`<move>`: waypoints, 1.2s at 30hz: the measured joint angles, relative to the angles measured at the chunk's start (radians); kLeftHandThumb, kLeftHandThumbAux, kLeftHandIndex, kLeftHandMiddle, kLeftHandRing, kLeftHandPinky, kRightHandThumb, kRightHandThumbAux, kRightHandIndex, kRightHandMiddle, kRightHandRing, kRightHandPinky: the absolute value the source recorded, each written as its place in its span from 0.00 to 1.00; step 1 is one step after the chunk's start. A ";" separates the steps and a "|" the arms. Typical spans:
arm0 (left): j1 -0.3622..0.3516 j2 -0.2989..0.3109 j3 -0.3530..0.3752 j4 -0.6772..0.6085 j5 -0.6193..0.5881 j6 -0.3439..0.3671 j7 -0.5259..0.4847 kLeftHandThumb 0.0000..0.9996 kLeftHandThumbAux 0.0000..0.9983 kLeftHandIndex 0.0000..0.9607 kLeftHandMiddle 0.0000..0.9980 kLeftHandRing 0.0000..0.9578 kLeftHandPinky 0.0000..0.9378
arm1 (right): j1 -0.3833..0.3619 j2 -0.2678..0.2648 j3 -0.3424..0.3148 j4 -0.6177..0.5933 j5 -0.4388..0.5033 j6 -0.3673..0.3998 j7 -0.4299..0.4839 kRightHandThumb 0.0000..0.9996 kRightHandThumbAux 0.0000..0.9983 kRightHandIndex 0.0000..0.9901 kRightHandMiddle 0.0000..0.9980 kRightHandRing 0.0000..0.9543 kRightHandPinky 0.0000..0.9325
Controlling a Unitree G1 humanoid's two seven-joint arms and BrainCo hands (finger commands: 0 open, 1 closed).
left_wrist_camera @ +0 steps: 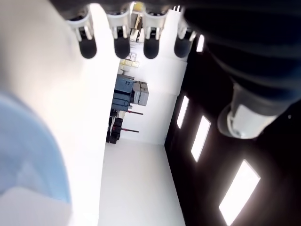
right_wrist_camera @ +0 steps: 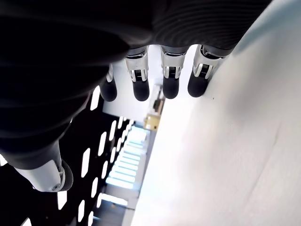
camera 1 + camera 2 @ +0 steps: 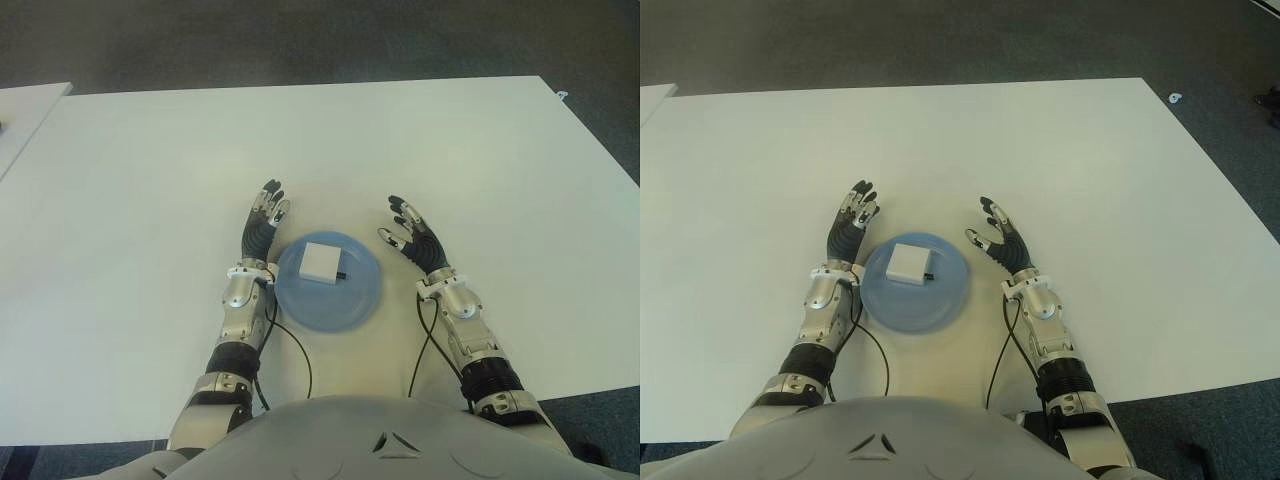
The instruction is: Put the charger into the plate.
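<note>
A white square charger point(image 3: 322, 261) lies inside the blue plate point(image 3: 330, 300) on the white table point(image 3: 150, 180), slightly toward the plate's far side. My left hand point(image 3: 262, 222) shows just left of the plate, fingers stretched out and holding nothing. On the plate's right side is my right hand point(image 3: 412, 235), fingers spread and empty, apart from the rim. In the left wrist view the fingertips point(image 1: 121, 48) point straight out, with a slice of the plate point(image 1: 28, 150) beside them. The right wrist view shows extended fingertips point(image 2: 170, 87) over the table.
Black cables point(image 3: 300, 360) run from both wrists back to my body. A second white table edge point(image 3: 25, 110) stands at the far left. Dark floor lies beyond the table's far edge.
</note>
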 measured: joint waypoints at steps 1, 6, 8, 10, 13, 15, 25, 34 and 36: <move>-0.003 0.000 0.001 0.006 0.002 -0.005 0.000 0.02 0.50 0.00 0.00 0.00 0.00 | 0.000 0.000 -0.001 0.000 0.001 0.000 0.000 0.11 0.60 0.01 0.04 0.03 0.03; -0.028 0.001 0.009 0.037 0.003 -0.011 0.000 0.01 0.50 0.00 0.00 0.00 0.00 | 0.000 0.002 -0.009 -0.012 0.004 0.009 0.000 0.10 0.61 0.00 0.03 0.02 0.03; -0.038 0.002 0.013 0.051 0.003 -0.015 0.000 0.01 0.51 0.00 0.00 0.00 0.00 | 0.001 0.003 -0.012 -0.026 0.008 0.023 0.000 0.10 0.61 0.00 0.03 0.02 0.02; -0.044 0.002 0.017 0.060 0.002 -0.020 0.000 0.01 0.51 0.00 0.00 0.00 0.00 | 0.004 0.004 -0.013 -0.043 0.011 0.043 0.000 0.10 0.61 0.00 0.02 0.02 0.02; -0.054 0.003 0.026 0.073 0.002 -0.025 -0.001 0.01 0.53 0.00 0.00 0.00 0.00 | 0.007 0.004 -0.015 -0.063 0.013 0.069 -0.001 0.11 0.62 0.00 0.02 0.02 0.02; -0.061 0.004 0.033 0.082 0.002 -0.028 -0.001 0.00 0.53 0.00 0.00 0.00 0.00 | 0.008 0.006 -0.016 -0.076 0.013 0.089 -0.002 0.11 0.62 0.00 0.02 0.02 0.01; -0.077 0.009 0.049 0.112 -0.009 -0.051 -0.030 0.01 0.54 0.00 0.00 0.00 0.00 | 0.008 0.013 -0.029 -0.111 0.016 0.147 -0.010 0.12 0.64 0.00 0.01 0.01 0.03; -0.084 0.013 0.063 0.122 -0.028 -0.052 -0.077 0.02 0.54 0.00 0.00 0.00 0.00 | -0.008 0.024 -0.041 -0.118 0.018 0.192 -0.024 0.14 0.65 0.00 0.01 0.01 0.04; -0.084 0.014 0.067 0.122 -0.029 -0.051 -0.087 0.02 0.54 0.00 0.00 0.00 0.00 | -0.013 0.026 -0.046 -0.118 0.020 0.201 -0.025 0.14 0.66 0.00 0.01 0.01 0.04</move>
